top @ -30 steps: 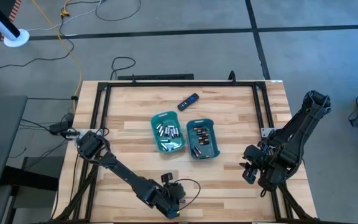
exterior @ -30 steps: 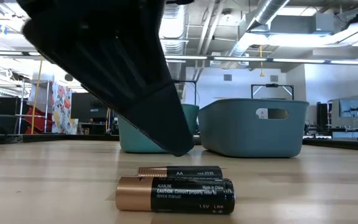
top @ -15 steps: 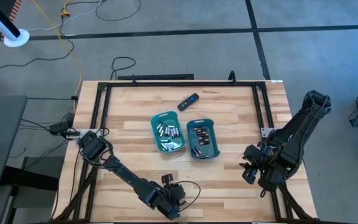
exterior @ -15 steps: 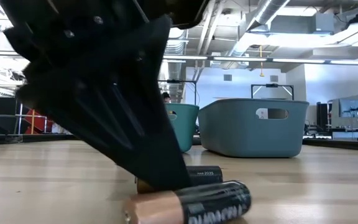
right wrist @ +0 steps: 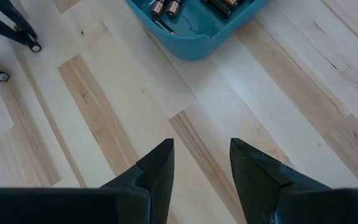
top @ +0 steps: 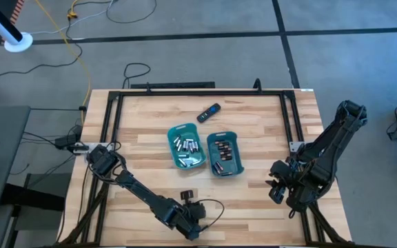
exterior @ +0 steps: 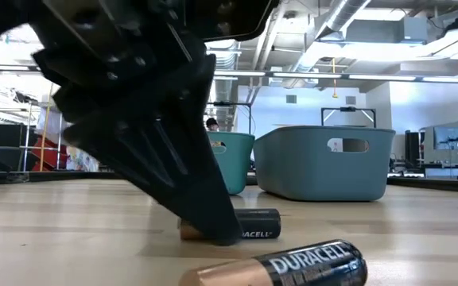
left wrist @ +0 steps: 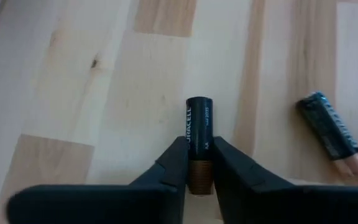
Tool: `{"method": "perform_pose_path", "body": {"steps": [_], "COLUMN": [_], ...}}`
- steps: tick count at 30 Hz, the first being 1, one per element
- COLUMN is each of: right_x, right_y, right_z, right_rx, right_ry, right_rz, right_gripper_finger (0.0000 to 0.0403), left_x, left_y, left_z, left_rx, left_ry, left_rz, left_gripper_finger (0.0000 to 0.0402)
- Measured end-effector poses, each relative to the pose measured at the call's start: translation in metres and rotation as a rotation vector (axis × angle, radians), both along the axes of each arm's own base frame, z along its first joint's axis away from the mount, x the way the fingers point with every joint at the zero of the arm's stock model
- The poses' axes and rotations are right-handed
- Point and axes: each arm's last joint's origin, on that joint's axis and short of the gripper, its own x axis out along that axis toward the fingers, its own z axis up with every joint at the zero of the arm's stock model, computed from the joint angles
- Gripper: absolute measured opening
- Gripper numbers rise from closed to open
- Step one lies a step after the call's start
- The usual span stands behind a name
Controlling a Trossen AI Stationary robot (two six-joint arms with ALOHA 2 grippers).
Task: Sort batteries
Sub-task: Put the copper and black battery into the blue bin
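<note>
Left gripper (left wrist: 199,163) low at near edge of surface (top: 150,124), jaws pinching coppery end of one battery (left wrist: 197,134); dark end sticking out ahead of jaws. Second battery (left wrist: 331,132) loose on the wood just beside jaws, partly cut off in wrist view. Low view: held battery (exterior: 249,224) half hidden behind finger; high view too small to show grip. Right gripper (right wrist: 201,165) off to right, jaws spread, nothing between; teal tray (right wrist: 194,31) ahead, only partly visible, a few batteries inside.
</note>
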Motion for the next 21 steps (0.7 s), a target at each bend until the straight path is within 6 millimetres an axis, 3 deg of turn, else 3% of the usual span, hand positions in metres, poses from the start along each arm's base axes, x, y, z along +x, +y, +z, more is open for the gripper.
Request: {"method": "perform_pose_path", "body": {"steps": [12, 15, 21], "right_x": [0.000, 0.000, 0.000], "right_y": [0.000, 0.000, 0.000], "right_z": [0.000, 0.000, 0.000], "right_rx": [0.004, 0.004, 0.015], "right_ry": [-0.002, -0.002, -0.007], "right_rz": [-0.006, -0.006, -0.021], "right_gripper_finger": [0.0171, 0.0171, 0.0171], "left_x": [0.008, 0.011, 0.018], "left_y": [0.022, 0.035, 0.071], "left_z": [0.011, 0.026, 0.074], "left_rx": [0.028, 0.047, 0.023], "left_ry": [0.018, 0.007, -0.078], "left_rz": [-0.005, -0.007, 0.044], "left_gripper_finger": [0.0042, 0.0042, 0.0042]}}
